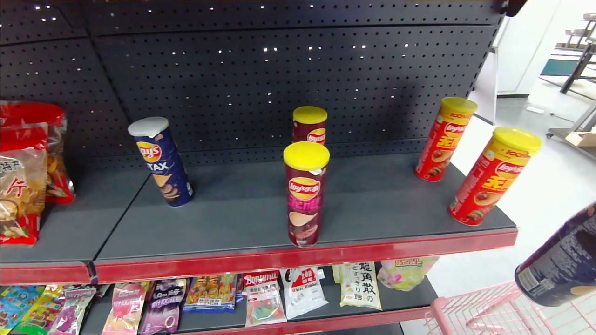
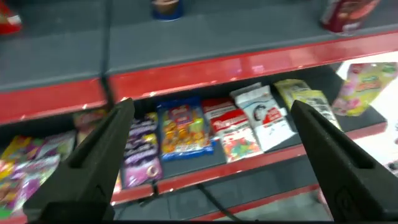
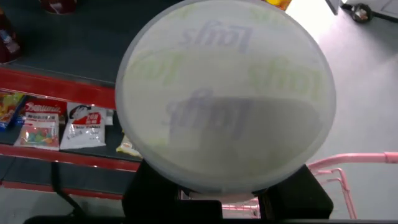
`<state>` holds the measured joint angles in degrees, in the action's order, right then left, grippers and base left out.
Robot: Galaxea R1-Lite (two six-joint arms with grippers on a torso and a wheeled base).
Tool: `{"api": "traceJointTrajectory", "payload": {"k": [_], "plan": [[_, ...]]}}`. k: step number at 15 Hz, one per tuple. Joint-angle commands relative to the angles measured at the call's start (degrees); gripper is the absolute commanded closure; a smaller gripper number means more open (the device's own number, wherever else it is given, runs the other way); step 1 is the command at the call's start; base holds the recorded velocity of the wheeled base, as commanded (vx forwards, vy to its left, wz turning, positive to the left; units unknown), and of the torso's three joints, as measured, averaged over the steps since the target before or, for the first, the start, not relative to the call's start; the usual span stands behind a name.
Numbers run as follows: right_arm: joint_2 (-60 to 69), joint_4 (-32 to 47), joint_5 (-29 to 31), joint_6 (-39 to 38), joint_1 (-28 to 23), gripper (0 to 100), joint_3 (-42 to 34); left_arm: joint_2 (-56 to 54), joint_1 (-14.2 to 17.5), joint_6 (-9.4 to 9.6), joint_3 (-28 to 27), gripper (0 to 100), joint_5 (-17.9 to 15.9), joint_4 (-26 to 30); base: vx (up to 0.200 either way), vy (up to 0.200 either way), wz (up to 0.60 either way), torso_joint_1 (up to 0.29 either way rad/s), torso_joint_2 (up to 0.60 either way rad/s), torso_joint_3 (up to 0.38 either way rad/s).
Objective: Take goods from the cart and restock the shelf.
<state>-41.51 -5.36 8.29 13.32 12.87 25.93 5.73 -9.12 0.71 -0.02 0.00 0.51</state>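
Cans of crisps stand spaced out on the grey shelf (image 1: pixel 372 200): a blue can (image 1: pixel 163 163) towards the left, two maroon cans in the middle, one at the front edge (image 1: pixel 305 195) and one (image 1: pixel 309 124) behind it near the pegboard, and two red cans at the right end, one further back (image 1: pixel 444 139) and one (image 1: pixel 493 177) close to the front corner. Bare shelf lies between the maroon pair and the red pair. Snack bags (image 1: pixel 23 186) fill the neighbouring bay to the left, and flat sweet packets (image 1: pixel 302 288) line the lower shelf. The right gripper (image 3: pixel 227 190) is clamped around a dark can (image 1: pixel 561 260), held tilted in the air off the shelf's right end, above the pink cart (image 1: pixel 470 311); its pale lid (image 3: pixel 227 93) faces the wrist camera. The front red can stands nearest it. The left gripper (image 2: pixel 211 107) hangs in front of the lower shelf with its jaws spread wide, grasping nothing.
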Motion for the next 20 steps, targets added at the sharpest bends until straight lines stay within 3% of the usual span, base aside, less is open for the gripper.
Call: {"api": "traceJointTrajectory", "payload": {"k": [1,9,20], "plan": [[4.9,0.0,-0.1,0.0,-0.7,100,-1.7,0.0,0.0,0.0,0.0,0,0.0,0.0,0.0,0.0,0.0,0.0,0.0,0.0],[10.2,0.0,0.1,-0.3,-1.8,100,-3.9,0.0,0.0,0.08,0.0,0,0.1,0.0,0.0,0.0,0.0,0.0,0.0,0.0],[10.0,0.0,0.0,-0.5,-1.8,100,-5.0,0.1,0.0,0.08,0.0,0,0.0,0.0,0.0,0.2,0.0,0.003,0.0,0.001]]}}
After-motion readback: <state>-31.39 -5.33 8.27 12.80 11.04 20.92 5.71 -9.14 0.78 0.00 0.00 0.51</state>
